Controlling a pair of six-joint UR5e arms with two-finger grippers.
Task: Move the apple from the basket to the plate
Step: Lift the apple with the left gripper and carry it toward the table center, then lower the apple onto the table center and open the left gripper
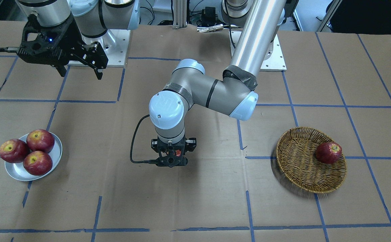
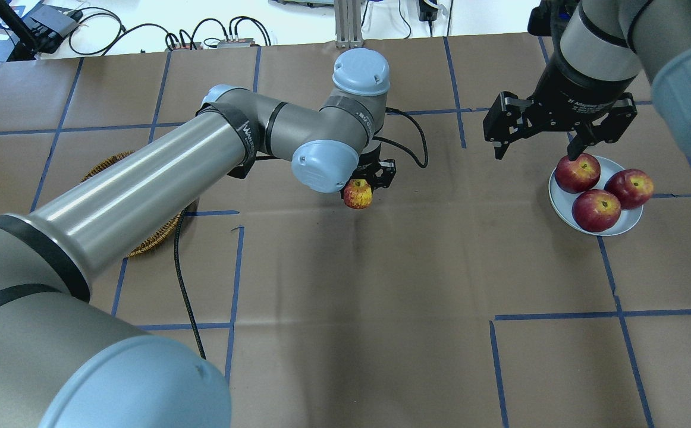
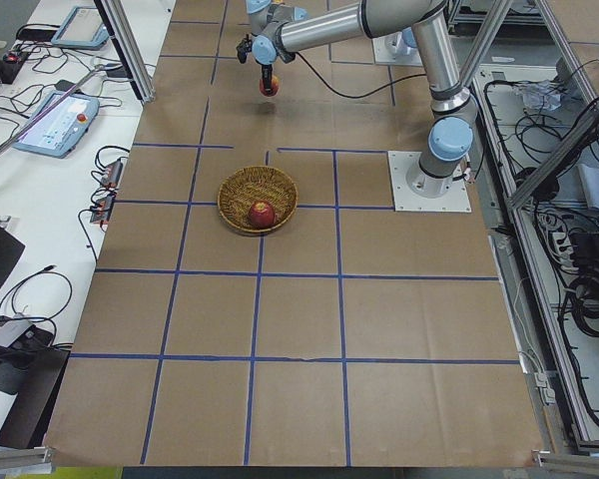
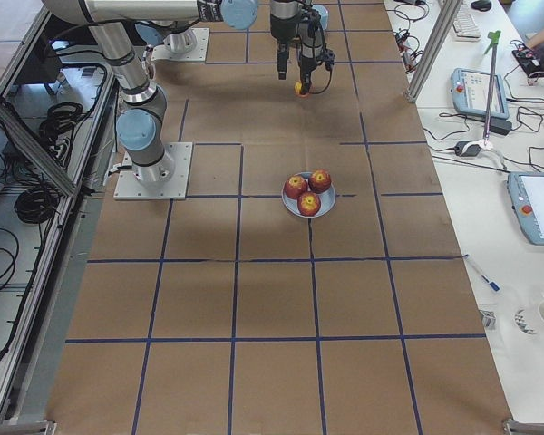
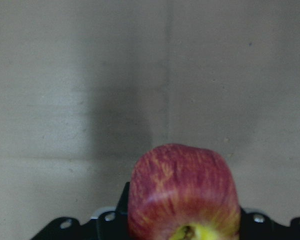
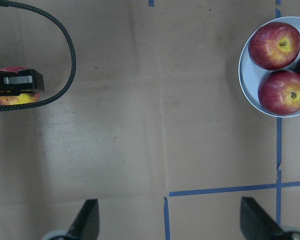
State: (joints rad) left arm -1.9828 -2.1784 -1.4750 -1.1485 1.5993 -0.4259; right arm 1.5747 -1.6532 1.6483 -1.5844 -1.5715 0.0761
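Left wrist-mounted view is filled at 6 o'clock by the apple (image 5: 184, 192), its pinkish-red streaks and yellow stem hollow turned to the lens. Bare brown paper is seen beyond it, so it is judged to be carried clear of the table. It is pinched between the fingers of the left gripper (image 2: 360, 189), which is pointed straight down from a wrist bent under the long forearm (image 2: 143, 172), stretched in from 8 o'clock in the overhead view. The carry step is judged to be in hand, about midway. In that view the basket (image 1: 299, 161), with one dark-red apple (image 1: 329, 152) lying in it, is at 9 o'clock of the held fruit. The plate (image 2: 619, 229) is at 3 o'clock, well apart. Three dark-red apples (image 2: 596, 209) are crowded on it, and a careful lowering onto the bare table right below, then letting go, would be called for next. Farther off, the right gripper (image 2: 534, 153) is held above the table near the plate's 11 o'clock, fingers spread and empty.
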